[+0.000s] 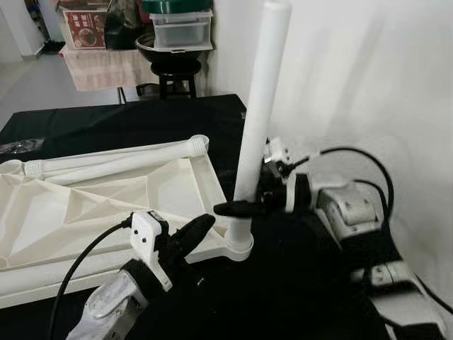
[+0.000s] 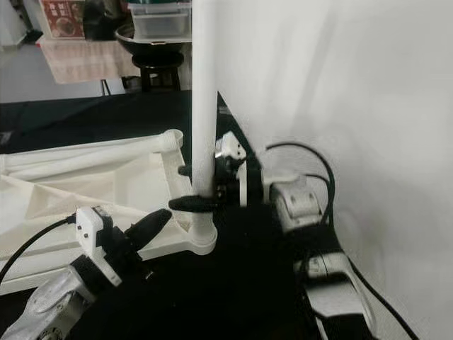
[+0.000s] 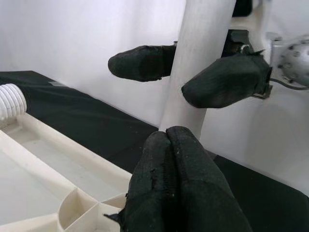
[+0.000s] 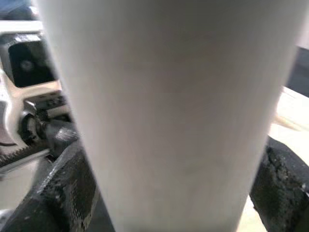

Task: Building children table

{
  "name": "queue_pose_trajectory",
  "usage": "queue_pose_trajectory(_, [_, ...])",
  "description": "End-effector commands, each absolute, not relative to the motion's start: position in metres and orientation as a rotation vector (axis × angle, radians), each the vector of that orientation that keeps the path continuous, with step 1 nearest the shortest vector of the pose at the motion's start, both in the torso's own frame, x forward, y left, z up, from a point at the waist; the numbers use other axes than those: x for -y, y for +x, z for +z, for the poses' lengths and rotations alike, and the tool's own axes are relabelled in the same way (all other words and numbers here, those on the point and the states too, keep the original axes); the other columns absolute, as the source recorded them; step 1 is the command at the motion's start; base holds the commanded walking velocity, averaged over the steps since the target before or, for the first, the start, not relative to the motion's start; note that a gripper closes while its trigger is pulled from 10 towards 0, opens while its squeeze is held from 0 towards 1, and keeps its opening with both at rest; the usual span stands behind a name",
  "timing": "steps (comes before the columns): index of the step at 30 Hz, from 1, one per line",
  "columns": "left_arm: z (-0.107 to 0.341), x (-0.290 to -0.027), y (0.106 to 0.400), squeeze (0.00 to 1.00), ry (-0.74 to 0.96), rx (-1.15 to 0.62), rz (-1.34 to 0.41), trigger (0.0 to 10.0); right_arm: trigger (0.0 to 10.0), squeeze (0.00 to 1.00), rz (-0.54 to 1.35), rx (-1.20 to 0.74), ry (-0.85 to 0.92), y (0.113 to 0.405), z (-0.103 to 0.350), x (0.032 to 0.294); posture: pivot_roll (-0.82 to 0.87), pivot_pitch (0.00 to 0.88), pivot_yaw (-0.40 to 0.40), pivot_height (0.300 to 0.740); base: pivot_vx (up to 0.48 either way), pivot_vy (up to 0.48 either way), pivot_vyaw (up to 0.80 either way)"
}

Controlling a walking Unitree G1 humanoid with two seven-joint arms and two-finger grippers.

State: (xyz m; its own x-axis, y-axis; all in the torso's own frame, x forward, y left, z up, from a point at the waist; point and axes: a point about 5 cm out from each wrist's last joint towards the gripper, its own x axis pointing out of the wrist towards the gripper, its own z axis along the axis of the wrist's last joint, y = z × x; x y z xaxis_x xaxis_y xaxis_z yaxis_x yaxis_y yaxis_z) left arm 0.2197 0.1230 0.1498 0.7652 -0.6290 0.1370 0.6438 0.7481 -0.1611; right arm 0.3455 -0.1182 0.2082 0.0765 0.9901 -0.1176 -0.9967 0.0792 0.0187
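A white children's table top (image 1: 106, 205) lies upside down on a black cloth (image 1: 106, 124). One white table leg (image 1: 258, 106) stands upright in the corner socket (image 1: 239, 244) nearest me. My right gripper (image 1: 237, 202) is shut on this leg low down, one black finger on each side (image 3: 140, 63). In the right wrist view the leg (image 4: 169, 106) sits between the pads. My left gripper (image 1: 202, 227) is shut with nothing in it, its tips (image 3: 166, 135) just beside the socket at the frame's corner. Two more legs (image 1: 113, 159) lie across the far side of the top.
A white wall (image 1: 354, 71) runs close along the right, just behind the upright leg. At the back stand a dark stool (image 1: 173, 67) with plastic containers and a cloth-covered shelf (image 1: 99, 67). A small plastic packet (image 1: 18, 146) lies on the cloth at far left.
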Motion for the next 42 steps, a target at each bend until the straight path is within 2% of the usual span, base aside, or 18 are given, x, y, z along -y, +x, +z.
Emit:
queue_pose_trajectory(1, [0.148, -0.122, 0.218, 0.00, -0.195, 0.057, -0.699, 10.0, 10.0, 0.00, 1.508, -0.145, -0.078, 0.347, 0.201, 0.113, -0.04, 0.000, -0.062, 0.740, 0.000, 0.000, 0.00])
queue_pose_trajectory(3, [0.148, -0.123, 0.217, 0.00, -0.192, 0.055, -0.700, 10.0, 10.0, 0.00, 1.501, -0.158, -0.076, 0.350, 0.201, 0.113, -0.04, 0.000, -0.062, 0.740, 0.000, 0.000, 0.00])
queue_pose_trajectory(4, [0.147, -0.123, 0.217, 0.00, -0.187, 0.052, -0.700, 10.0, 0.0, 0.00, 1.494, -0.181, -0.066, 0.354, 0.198, 0.112, -0.03, 0.000, -0.064, 0.740, 0.000, 0.000, 0.00])
queue_pose_trajectory(16, [0.145, -0.124, 0.215, 0.00, -0.173, 0.039, -0.704, 10.0, 0.0, 0.00, 1.521, -0.219, -0.045, 0.353, 0.181, 0.126, -0.02, 0.000, -0.061, 0.740, 0.000, 0.000, 0.00])
queue_pose_trajectory(20, [0.144, -0.123, 0.215, 0.00, -0.175, 0.040, -0.702, 10.0, 0.0, 0.00, 1.464, -0.187, -0.058, 0.351, 0.176, 0.134, -0.04, 0.000, -0.070, 0.740, 0.000, 0.000, 0.00])
queue_pose_trajectory(22, [0.143, -0.123, 0.215, 0.00, -0.177, 0.040, -0.701, 10.0, 0.0, 0.00, 1.389, -0.149, -0.053, 0.347, 0.174, 0.137, -0.05, 0.000, -0.076, 0.740, 0.000, 0.000, 0.00])
queue_pose_trajectory(25, [0.142, -0.128, 0.216, 0.00, -0.181, 0.039, -0.703, 10.0, 0.0, 0.00, 0.956, -0.077, 0.024, 0.328, 0.157, 0.116, -0.08, 0.000, -0.064, 0.740, 0.000, 0.000, 0.00])
queue_pose_trajectory(27, [0.142, -0.128, 0.216, 0.00, -0.181, 0.039, -0.703, 10.0, 0.0, 0.00, 0.956, -0.077, 0.024, 0.328, 0.157, 0.116, -0.08, 0.000, -0.064, 0.740, 0.000, 0.000, 0.00])
queue_pose_trajectory(28, [0.142, -0.129, 0.217, 0.00, -0.183, 0.039, -0.704, 10.0, 0.0, 0.00, 0.840, -0.042, -0.084, 0.313, 0.153, 0.105, -0.10, 0.000, -0.031, 0.740, 0.000, 0.000, 0.00])
queue_pose_trajectory(31, [0.141, -0.131, 0.220, 0.00, -0.188, 0.035, -0.707, 10.0, 0.0, 0.00, 0.734, -0.071, -0.039, 0.307, 0.149, 0.101, -0.13, 0.000, -0.017, 0.740, 0.000, 0.000, 0.00])
queue_pose_trajectory(38, [0.141, -0.130, 0.224, 0.00, -0.185, 0.043, -0.701, 10.0, 0.0, 0.00, 0.736, -0.111, -0.020, 0.310, 0.148, 0.099, -0.10, 0.000, -0.046, 0.740, 0.000, 0.000, 0.00])
queue_pose_trajectory(39, [0.141, -0.130, 0.224, 0.00, -0.187, 0.047, -0.693, 10.0, 10.0, 0.00, 0.748, -0.124, -0.014, 0.311, 0.150, 0.100, -0.10, 0.000, -0.051, 0.740, 0.000, 0.000, 0.00])
queue_pose_trajectory(40, [0.141, -0.130, 0.224, 0.00, -0.187, 0.047, -0.693, 10.0, 10.0, 0.00, 0.748, -0.124, -0.014, 0.311, 0.150, 0.100, -0.10, 0.000, -0.051, 0.740, 0.000, 0.000, 0.00])
queue_pose_trajectory(41, [0.141, -0.129, 0.224, 0.00, -0.187, 0.049, -0.689, 10.0, 10.0, 0.08, 0.741, -0.133, -0.008, 0.310, 0.152, 0.099, -0.10, 0.000, -0.051, 0.740, 0.000, 0.000, 0.00])
queue_pose_trajectory(42, [0.141, -0.128, 0.225, 0.00, -0.187, 0.051, -0.688, 10.0, 10.0, 0.83, 0.827, -0.135, 0.012, 0.309, 0.159, 0.099, -0.10, 0.000, -0.054, 0.740, 0.000, 0.000, 0.00])
